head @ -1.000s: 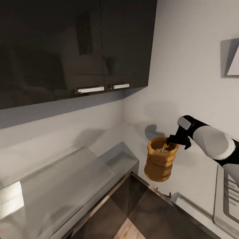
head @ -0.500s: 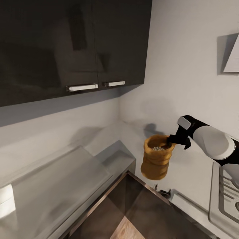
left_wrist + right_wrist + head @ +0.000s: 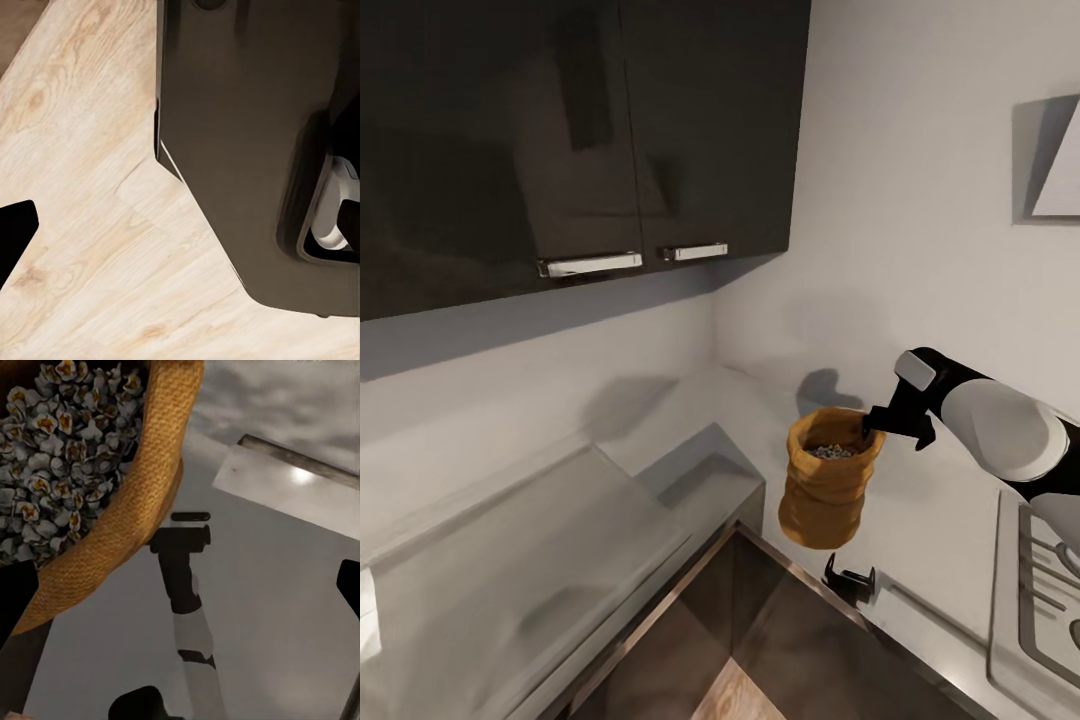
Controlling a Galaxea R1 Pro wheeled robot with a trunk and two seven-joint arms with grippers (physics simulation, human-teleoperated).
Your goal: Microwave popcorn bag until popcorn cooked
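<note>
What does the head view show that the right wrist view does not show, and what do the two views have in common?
Head view alone: the dark wall cabinets with steel handles, the white wall, the corner of the worktop, part of the hob, the right arm, and the whole popcorn bag standing on the worktop beside the right gripper, which is open at its rim.

Right wrist view alone: single grey-white popcorn kernels with yellowish centres, the weave of the bag's rolled rim, and a dark gripper-shaped reflection on the glossy surface below.

Both: the bag, the popcorn inside it, and the grey worktop.
</note>
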